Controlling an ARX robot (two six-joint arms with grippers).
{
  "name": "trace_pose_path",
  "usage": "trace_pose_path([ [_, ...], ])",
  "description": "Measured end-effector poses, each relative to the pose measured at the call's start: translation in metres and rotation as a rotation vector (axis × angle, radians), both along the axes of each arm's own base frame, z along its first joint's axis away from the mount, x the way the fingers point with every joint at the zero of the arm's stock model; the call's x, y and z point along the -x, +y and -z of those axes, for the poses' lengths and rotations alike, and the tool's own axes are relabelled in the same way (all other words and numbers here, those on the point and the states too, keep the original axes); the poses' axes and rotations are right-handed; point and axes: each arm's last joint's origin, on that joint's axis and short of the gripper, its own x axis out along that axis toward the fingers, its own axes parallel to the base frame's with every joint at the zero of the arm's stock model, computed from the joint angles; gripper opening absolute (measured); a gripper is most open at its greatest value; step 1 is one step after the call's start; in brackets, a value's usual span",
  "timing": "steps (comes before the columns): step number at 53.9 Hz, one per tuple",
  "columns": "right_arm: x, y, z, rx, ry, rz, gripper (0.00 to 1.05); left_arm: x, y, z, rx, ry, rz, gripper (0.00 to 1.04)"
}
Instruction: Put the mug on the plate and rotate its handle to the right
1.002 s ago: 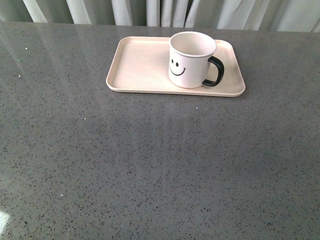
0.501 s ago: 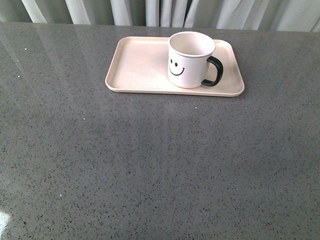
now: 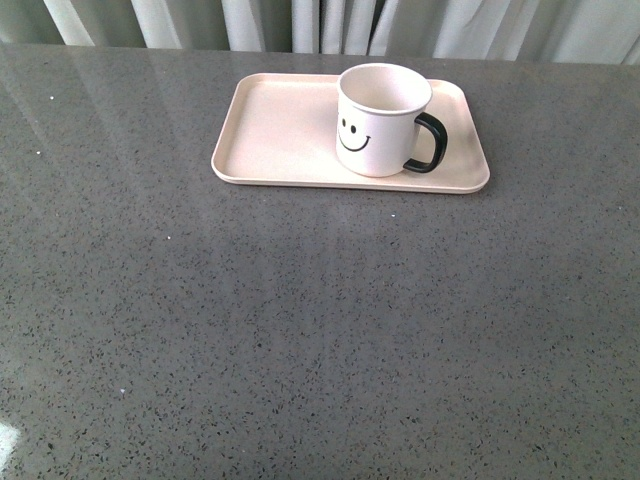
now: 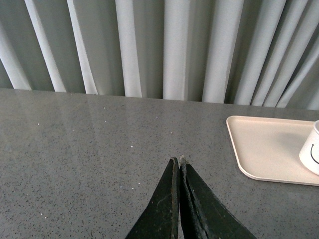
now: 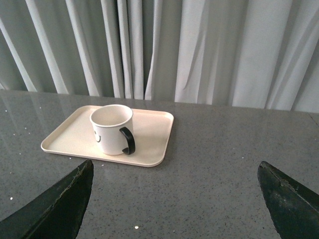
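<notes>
The cream mug point(image 3: 381, 118) with a black smiley face stands upright on the right half of the pale pink plate point(image 3: 275, 135). Its black handle point(image 3: 428, 143) points to the right. Neither arm shows in the front view. In the left wrist view my left gripper point(image 4: 178, 162) is shut and empty, low over the table, well short of the plate point(image 4: 264, 147); only an edge of the mug point(image 4: 311, 152) shows. In the right wrist view my right gripper point(image 5: 175, 167) is wide open and empty, well back from the mug point(image 5: 110, 128), its handle point(image 5: 127, 140) and the plate point(image 5: 152, 134).
The grey speckled table point(image 3: 320, 320) spreads out in front of the plate. Pale curtains point(image 3: 320, 22) hang behind the table's far edge.
</notes>
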Motion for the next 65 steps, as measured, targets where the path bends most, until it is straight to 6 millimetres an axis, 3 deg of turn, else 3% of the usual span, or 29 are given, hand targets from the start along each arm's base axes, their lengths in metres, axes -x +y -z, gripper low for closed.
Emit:
trace_pose_path([
  [65, 0.0, 0.0, 0.0, 0.0, 0.0, 0.001, 0.96, 0.042, 0.0, -0.003, 0.0, -0.009, 0.0, 0.01],
])
